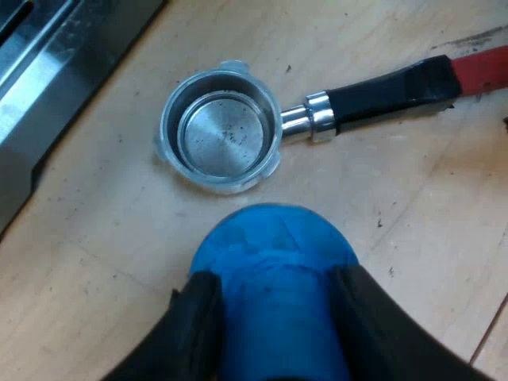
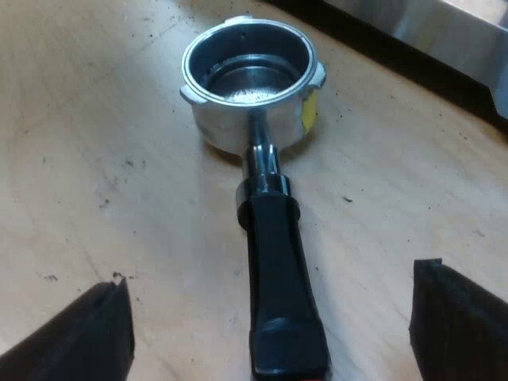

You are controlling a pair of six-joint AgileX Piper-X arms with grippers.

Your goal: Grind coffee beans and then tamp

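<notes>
**Blue tamper [image 1: 274, 238] held, basket [image 1: 222, 135] looks unfilled**

Left gripper [image 1: 274, 279] clamped on the tamper. Metal holder [image 1: 317, 117] flat on wooden table [image 1: 95, 262], just ahead of the tamper and apart from it, near the espresso machine [image 1: 48, 87]. Basket floor bare, perhaps a few specks. Right gripper [image 2: 271, 279] spread wide, astride the dark handle [image 2: 278, 254]; long axis straight away from it, basket at far end. Right nearer the handle. Yellow sticker [image 2: 309, 111] on basket wall; no writing legible
</notes>
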